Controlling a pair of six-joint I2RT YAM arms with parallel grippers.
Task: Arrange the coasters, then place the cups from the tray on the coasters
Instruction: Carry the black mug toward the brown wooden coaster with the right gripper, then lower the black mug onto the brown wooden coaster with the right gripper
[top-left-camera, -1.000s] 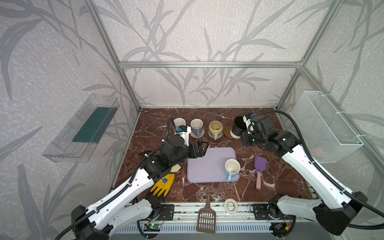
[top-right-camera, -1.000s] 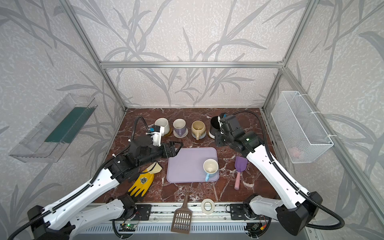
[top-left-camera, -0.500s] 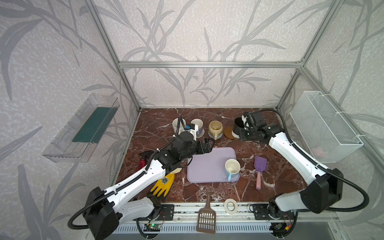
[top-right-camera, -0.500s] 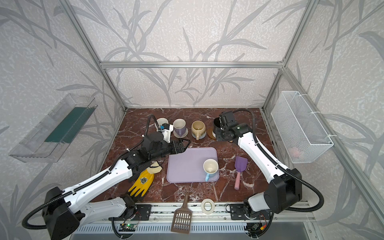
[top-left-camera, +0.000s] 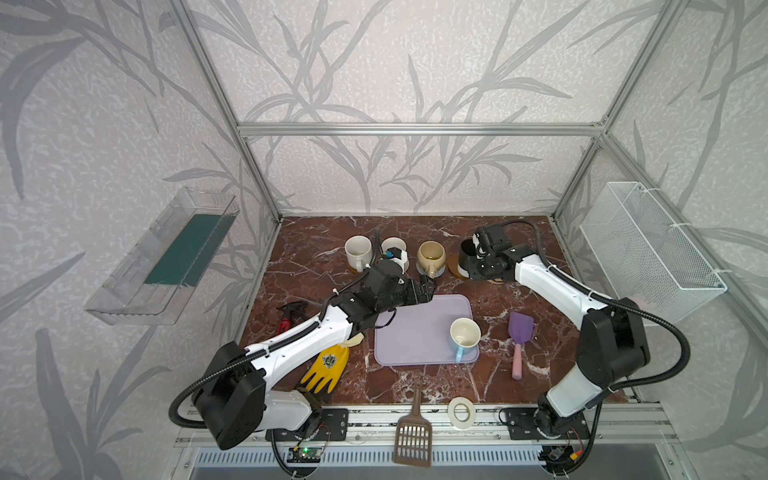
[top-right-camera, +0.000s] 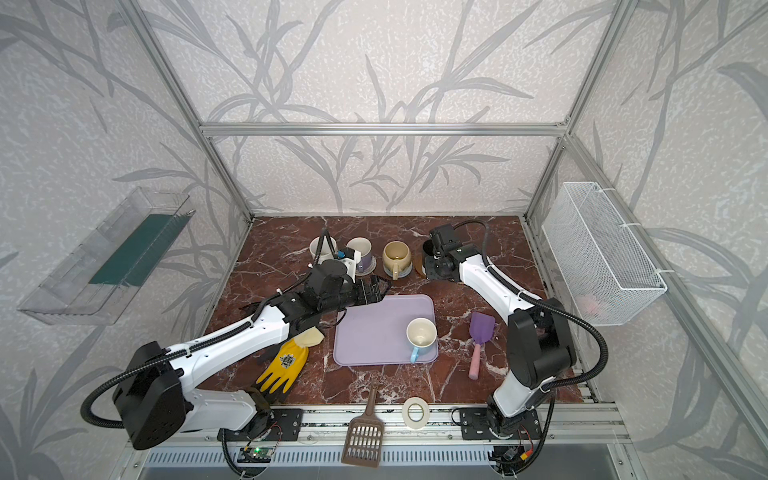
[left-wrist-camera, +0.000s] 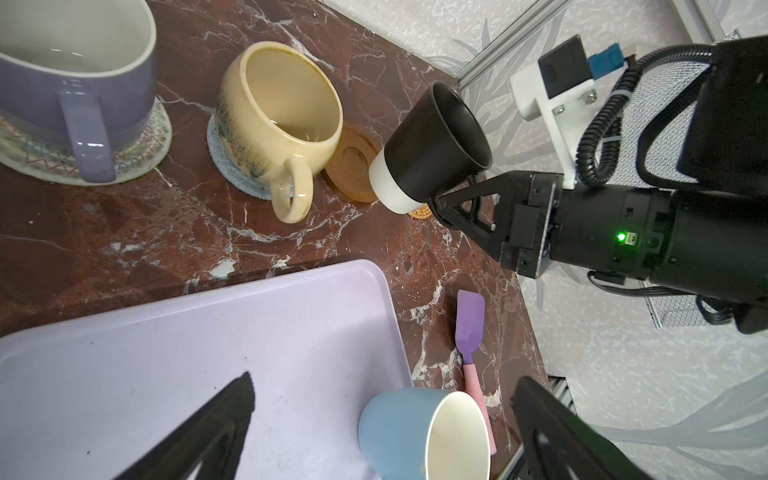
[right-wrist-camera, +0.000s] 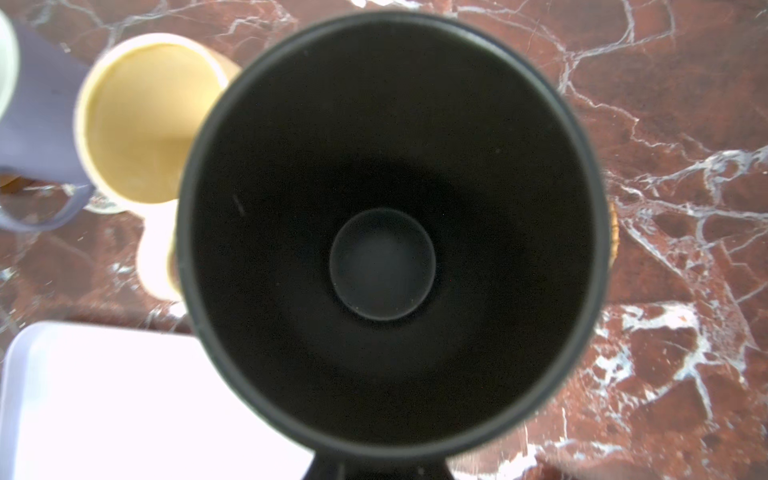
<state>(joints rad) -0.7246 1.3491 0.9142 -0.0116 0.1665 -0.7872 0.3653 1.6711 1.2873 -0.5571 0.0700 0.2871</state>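
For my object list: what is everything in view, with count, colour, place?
cups: five; off-white cup back left, lavender cup and beige-yellow cup beside it, black cup tilted, back right, light blue cup on the tray.
coasters: four clear; cream coaster under lavender, grey-blue coaster under beige-yellow, amber coaster bare, tan rattan coaster below black.
tray: one, lavender, centre.
scoop: one, purple, right of tray.
glove: one, yellow, left of tray.
slotted scoop: one, brown, front rail.
tape roll: one, white, front edge.
wall bin: one, clear, left wall.
wire basket: one, white, right wall.
left gripper: one, black, open above the tray.
right gripper: one, black, shut on black cup.
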